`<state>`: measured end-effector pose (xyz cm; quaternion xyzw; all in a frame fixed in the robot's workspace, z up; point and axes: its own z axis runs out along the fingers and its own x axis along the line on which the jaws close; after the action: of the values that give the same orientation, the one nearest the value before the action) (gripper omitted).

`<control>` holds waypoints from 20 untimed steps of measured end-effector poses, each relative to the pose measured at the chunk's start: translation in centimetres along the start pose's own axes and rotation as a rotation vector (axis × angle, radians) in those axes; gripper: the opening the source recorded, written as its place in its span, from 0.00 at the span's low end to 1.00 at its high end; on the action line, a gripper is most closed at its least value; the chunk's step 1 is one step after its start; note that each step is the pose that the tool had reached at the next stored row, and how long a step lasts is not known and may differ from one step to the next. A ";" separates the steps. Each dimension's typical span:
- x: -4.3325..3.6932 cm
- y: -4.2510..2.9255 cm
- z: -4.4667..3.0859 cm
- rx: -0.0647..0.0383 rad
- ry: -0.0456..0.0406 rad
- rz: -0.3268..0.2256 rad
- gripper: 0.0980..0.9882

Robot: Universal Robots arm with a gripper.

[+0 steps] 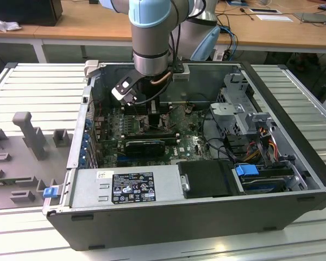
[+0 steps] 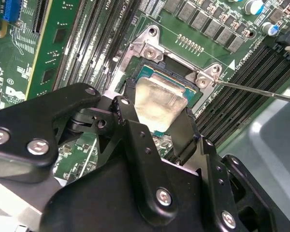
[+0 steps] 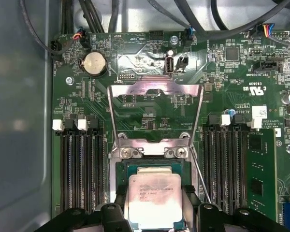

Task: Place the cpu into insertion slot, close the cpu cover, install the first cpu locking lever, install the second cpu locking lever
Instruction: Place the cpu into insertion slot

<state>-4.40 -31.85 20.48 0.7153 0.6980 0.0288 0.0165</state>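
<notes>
My gripper (image 2: 157, 110) is shut on the cpu (image 2: 159, 99), a pale silver square chip. One black finger (image 2: 128, 104) presses on each of two opposite edges. The chip lies level directly over the insertion slot (image 3: 153, 166), whose dark frame shows around it; I cannot tell whether it is seated. The cpu cover (image 3: 154, 90), a grey frame plate with a large window, is swung open and stands back from the slot. A thin wire locking lever (image 3: 201, 169) runs beside the slot, unlatched. In the exterior view the gripper (image 1: 152, 115) reaches down inside the open case.
Long black memory slots (image 3: 82, 164) flank the socket on both sides. Cables (image 1: 217, 122) cross the green board (image 1: 185, 144). A grey power supply (image 1: 125, 187) and a drive cage (image 1: 239, 109) stand within the case walls (image 1: 293, 141).
</notes>
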 end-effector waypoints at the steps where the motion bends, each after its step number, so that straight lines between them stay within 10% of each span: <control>1: 0.00 0.03 0.01 0.000 -0.0001 0.000 0.48; 20: 0.00 0.07 0.29 0.003 0.0000 0.009 0.57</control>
<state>-4.32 -31.85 20.20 0.7183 0.6950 0.0279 0.0153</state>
